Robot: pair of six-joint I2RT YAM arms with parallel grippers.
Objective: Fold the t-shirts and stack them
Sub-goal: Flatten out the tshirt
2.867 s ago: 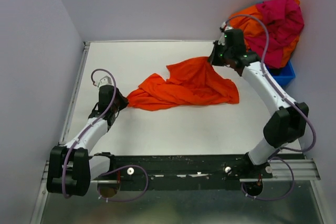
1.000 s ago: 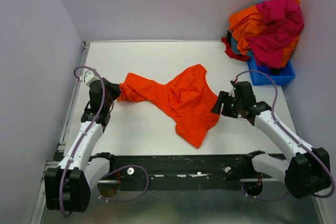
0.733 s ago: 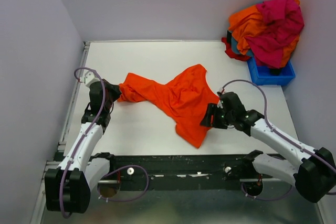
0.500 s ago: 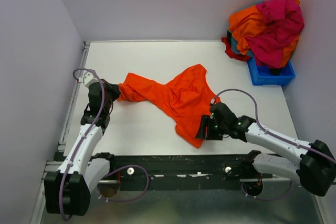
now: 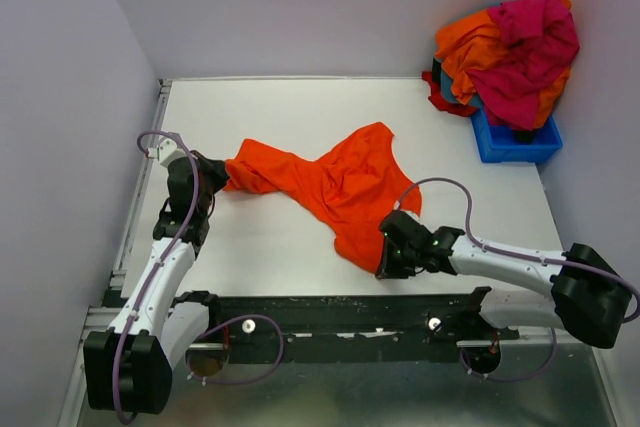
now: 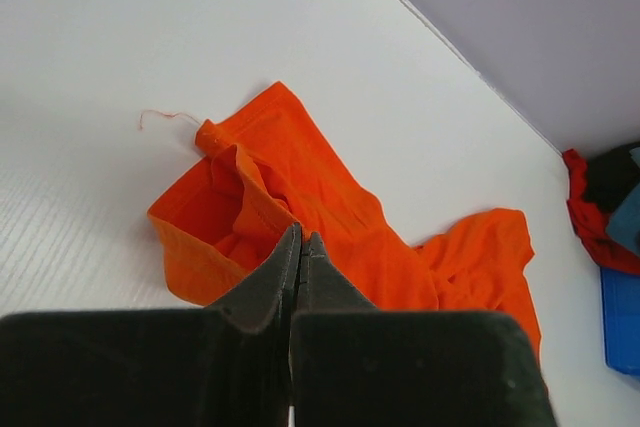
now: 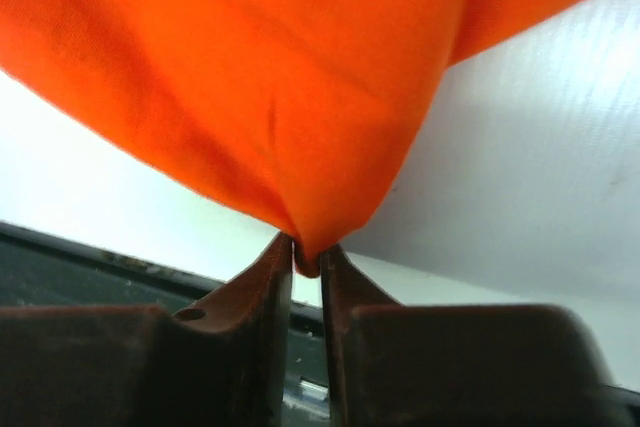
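Observation:
An orange t-shirt lies crumpled and stretched across the middle of the white table. My left gripper is shut on its left end; in the left wrist view the fingertips are pressed together at the bunched orange t-shirt. My right gripper is at the shirt's near tip by the table's front edge. In the right wrist view it is shut on a pinched fold of the orange t-shirt, which hangs above the jaws.
A blue bin at the back right holds a heap of pink, orange and red shirts. The black mounting rail runs along the near edge, just below the right gripper. Walls stand close on the left and right.
My right arm swung from the shirt's right side down and left to its near tip and closed on it. The left gripper has lifted the left end.

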